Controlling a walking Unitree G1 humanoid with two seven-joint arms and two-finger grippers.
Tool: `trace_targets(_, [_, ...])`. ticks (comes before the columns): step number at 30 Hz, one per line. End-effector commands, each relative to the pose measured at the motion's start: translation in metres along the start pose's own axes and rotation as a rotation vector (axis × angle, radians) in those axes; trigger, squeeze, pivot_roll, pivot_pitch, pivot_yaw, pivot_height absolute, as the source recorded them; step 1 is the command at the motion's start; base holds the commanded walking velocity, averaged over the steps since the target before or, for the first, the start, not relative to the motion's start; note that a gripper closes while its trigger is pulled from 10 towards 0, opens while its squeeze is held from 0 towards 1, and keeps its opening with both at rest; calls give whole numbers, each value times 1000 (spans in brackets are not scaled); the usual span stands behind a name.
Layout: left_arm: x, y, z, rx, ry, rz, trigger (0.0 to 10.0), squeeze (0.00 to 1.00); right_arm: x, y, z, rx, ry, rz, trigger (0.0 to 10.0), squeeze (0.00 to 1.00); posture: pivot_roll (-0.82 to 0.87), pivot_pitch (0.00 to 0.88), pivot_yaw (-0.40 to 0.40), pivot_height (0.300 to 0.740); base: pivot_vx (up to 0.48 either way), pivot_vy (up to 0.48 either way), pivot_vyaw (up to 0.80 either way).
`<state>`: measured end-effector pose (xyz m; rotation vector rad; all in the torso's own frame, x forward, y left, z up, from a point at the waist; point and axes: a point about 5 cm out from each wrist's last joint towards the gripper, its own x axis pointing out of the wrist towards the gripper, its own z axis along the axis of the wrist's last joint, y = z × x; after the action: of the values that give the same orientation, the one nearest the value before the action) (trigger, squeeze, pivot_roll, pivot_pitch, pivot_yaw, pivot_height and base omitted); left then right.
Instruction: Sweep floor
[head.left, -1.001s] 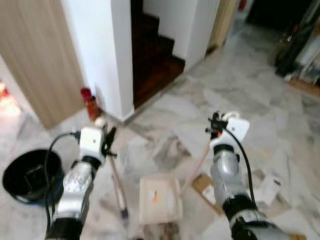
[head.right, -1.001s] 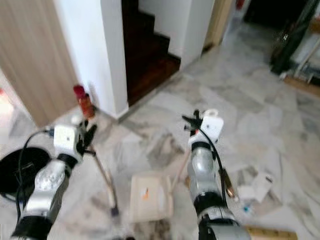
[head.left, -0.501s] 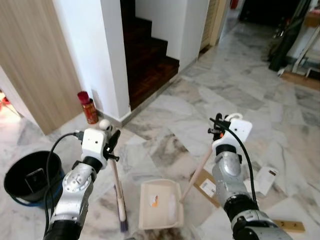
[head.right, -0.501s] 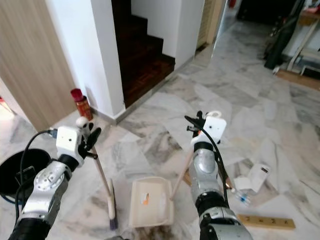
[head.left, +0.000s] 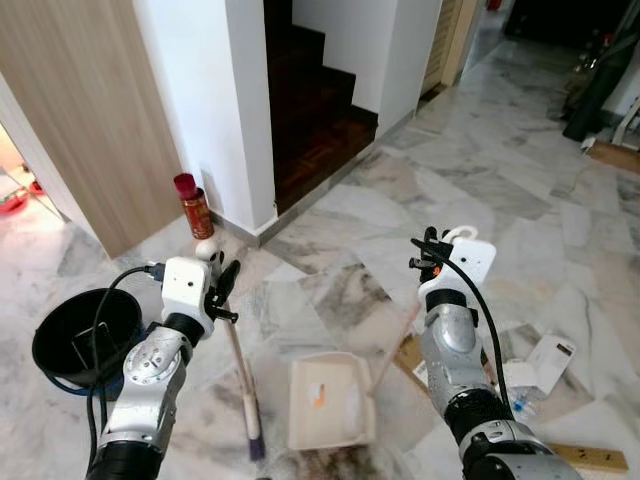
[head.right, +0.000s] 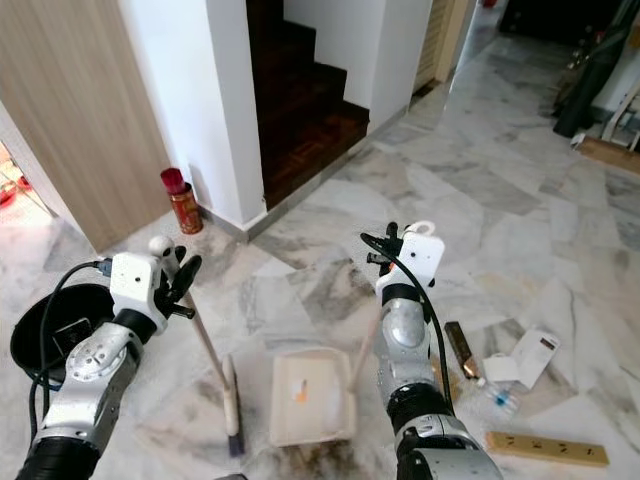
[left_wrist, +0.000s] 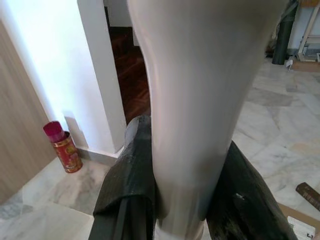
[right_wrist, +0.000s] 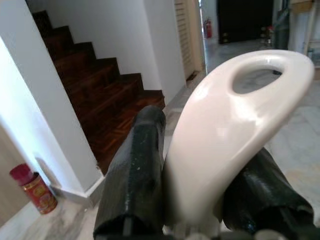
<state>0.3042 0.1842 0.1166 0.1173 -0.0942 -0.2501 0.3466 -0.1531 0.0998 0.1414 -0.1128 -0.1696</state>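
- My left gripper (head.left: 222, 285) is closed on the broom (head.left: 240, 375), left of the dustpan (head.left: 329, 400).
- My right gripper (head.left: 428, 252) clasps the dustpan's handle, which slants down to the pan on the floor (head.left: 480, 190) between my arms.
- A bucket (head.left: 85, 335) sits at my far left.
- A spray can (head.left: 190, 206) stands ahead against the wall, left of the stairs (head.left: 310, 110).
- Scraps of litter (head.left: 545, 362) lie to my right.

The grey-veined marble floor (head.left: 330, 240) carries a cream dustpan (head.left: 330, 402) with the broom head (head.left: 252, 432) just beside it. A black bucket (head.left: 82, 335) sits near the wall, a red spray can (head.left: 191, 207) at the wall corner. Cardboard (head.left: 411, 358), a white packet (head.left: 551, 361) and a tan power strip lie scattered.
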Motion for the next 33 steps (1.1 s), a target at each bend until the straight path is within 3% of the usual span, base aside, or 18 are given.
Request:
trace_targets(1, [3, 2, 12, 13, -43, 2, 10000, 0, 4, 3, 8, -1, -40, 6, 10000, 0, 196, 0, -7, 740, 0, 330, 0])
trace_targets(11, [3, 3, 13, 17, -42, -2, 10000, 0, 4, 3, 9, -2, -47, 0, 10000, 0, 195, 0, 0, 740, 0, 367, 532])
trace_targets(27, [4, 1, 14, 11, -42, -8, 10000, 0, 5, 3, 10, -1, -48, -1, 10000, 0, 198, 0, -5, 740, 0, 332, 0])
trace_targets(33, [4, 2, 14, 10, -42, -6, 10000, 0, 6, 4, 10, -3, -53, 7, 10000, 0, 201, 0, -8, 740, 0, 333, 723])
